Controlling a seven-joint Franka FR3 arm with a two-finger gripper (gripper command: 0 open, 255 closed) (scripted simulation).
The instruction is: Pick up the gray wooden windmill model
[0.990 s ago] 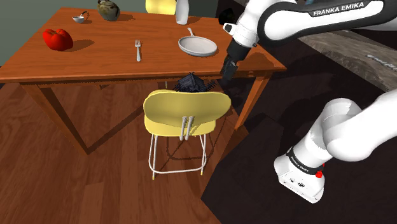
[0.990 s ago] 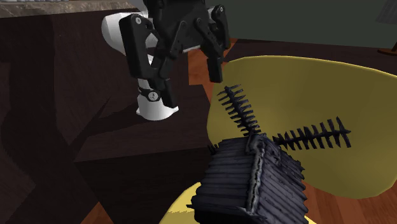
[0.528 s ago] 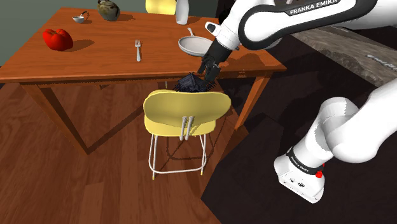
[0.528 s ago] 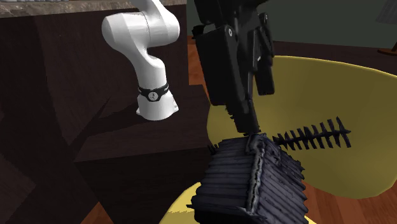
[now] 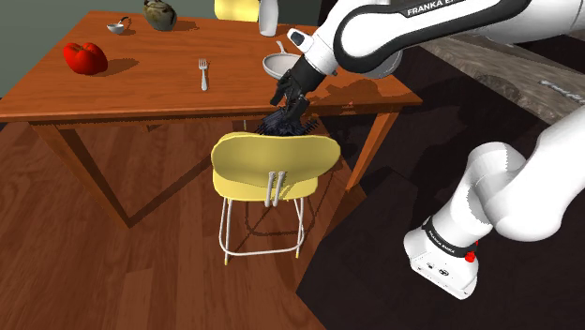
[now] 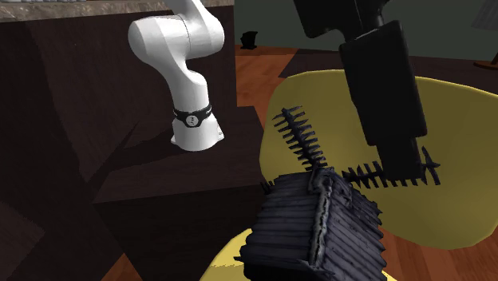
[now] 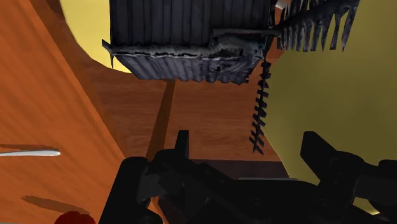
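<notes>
Sitting upright on the seat of the yellow chair (image 5: 272, 167), close to its backrest and under the table (image 5: 141, 89) edge, the windmill (image 6: 319, 227) is not lifted yet; nothing grips it; by my read the pick-up is only at the approach stage. Body is dark grey, ribbed slats, peaked roof with a paler worn ridge; thin comb-toothed blades cross in front of the backrest; the blades look fragile, so the body is the safer place to grab, I'd judge. Gripper (image 7: 247, 140) hovers just above it, by the blades; fingers (image 7: 182, 149) stand apart, clasping nothing; one blade tip lines up with the gap, untouched. Left to do: lower around the body, close, lift. Arm reaches over the table corner; a fork (image 5: 203, 73) lies on the tabletop, well apart.
</notes>
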